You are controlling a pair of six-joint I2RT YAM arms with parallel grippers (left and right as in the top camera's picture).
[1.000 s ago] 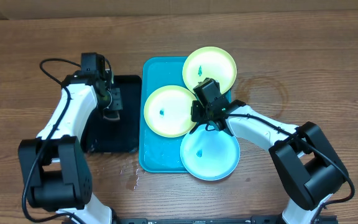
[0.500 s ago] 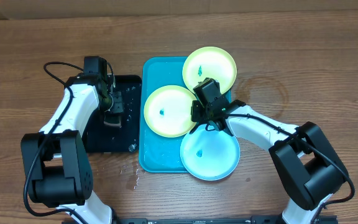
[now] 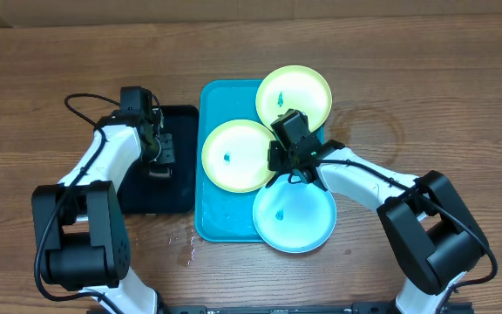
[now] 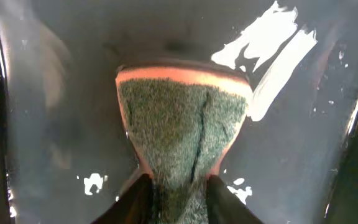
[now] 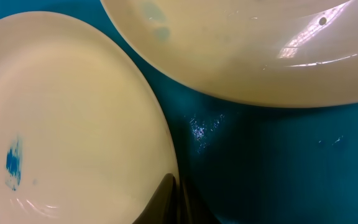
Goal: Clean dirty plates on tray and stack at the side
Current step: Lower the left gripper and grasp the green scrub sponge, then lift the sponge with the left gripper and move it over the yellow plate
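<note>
The tray (image 3: 209,218), a bright turquoise rectangle with rounded corners and a raised rim, is lying in the middle of the bench (image 3: 425,78); it is carrying three round shallow plates, each showing a small teal smudge on a pale centre. The far lime plate (image 3: 308,83) is sitting at the tray's far right corner and hanging out over the rim; the middle lime plate (image 3: 225,170) is lying on the tray's left half; the blue plate (image 3: 295,231) is sitting at the near right corner, hanging over the near and right rims. The three are crowding close together; whether their edges are overlapping is hard to tell.

The right pincer (image 5: 178,202) is reaching down between the plates with its jaws pressed together and the middle lime plate's rim between them; its dark tips are sitting right at the rim of the middle lime plate.

The left pincer (image 4: 179,199) is hanging over a black tray (image 3: 177,196) lying just beside the turquoise tray's left edge; its jaws are standing narrow and squeezing a sponge (image 4: 182,124), green and rough on its face with an orange layer behind; the sponge is flaring out wide beyond the fingers (image 4: 135,198); the black tray's floor is glistening wet beneath it.
</note>
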